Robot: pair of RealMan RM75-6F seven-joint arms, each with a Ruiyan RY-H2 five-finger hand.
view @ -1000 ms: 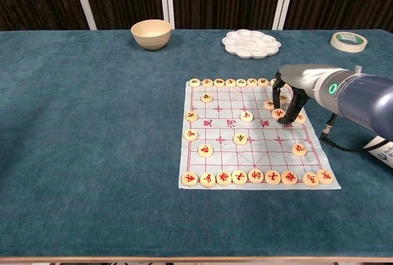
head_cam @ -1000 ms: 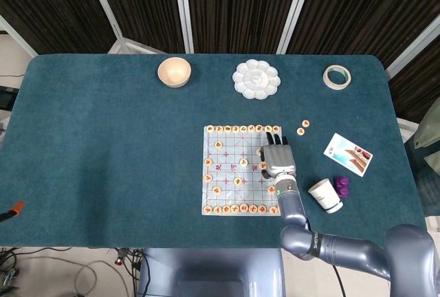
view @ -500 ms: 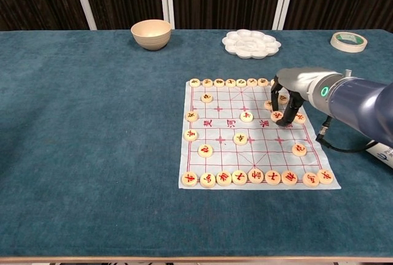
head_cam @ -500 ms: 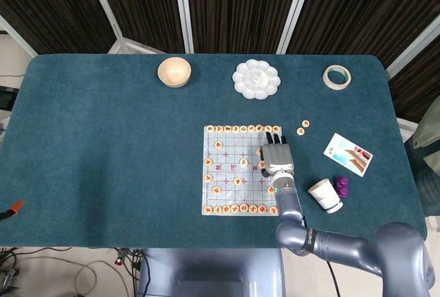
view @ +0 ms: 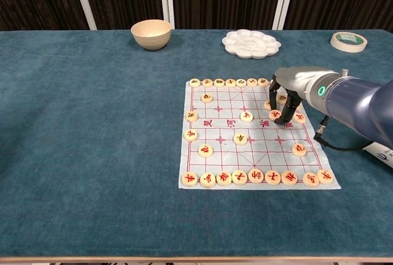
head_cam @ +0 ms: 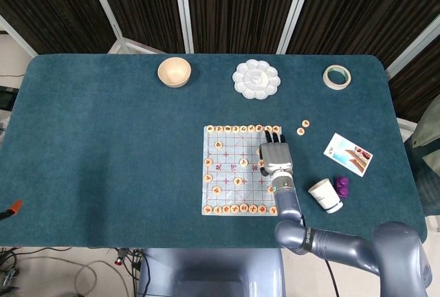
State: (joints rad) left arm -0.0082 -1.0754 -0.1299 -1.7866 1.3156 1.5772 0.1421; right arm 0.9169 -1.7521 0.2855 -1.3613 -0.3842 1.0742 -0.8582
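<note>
Right hand [view: 284, 102] arched over the board's [view: 221, 145] right edge near its far corner, fingertips down around a piece [view: 274, 115], seemingly pinching it though contact is unclear, to lift it clear of neighbours; left hand out of view.

The teal table [head_cam: 103, 139] carries a chess sheet [head_cam: 240, 170], bowl [head_cam: 174, 71], palette [head_cam: 256, 79], tape roll [head_cam: 337, 76], card [head_cam: 348, 153] and cup [head_cam: 325, 195].

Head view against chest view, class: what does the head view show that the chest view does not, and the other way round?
Only the head view shows the whole paper cup, the purple object, printed card and two loose pieces off the board. Only the chest view shows the right hand's fingertips down among the pieces. Both show the chess board, bowl, palette and tape roll.
</note>
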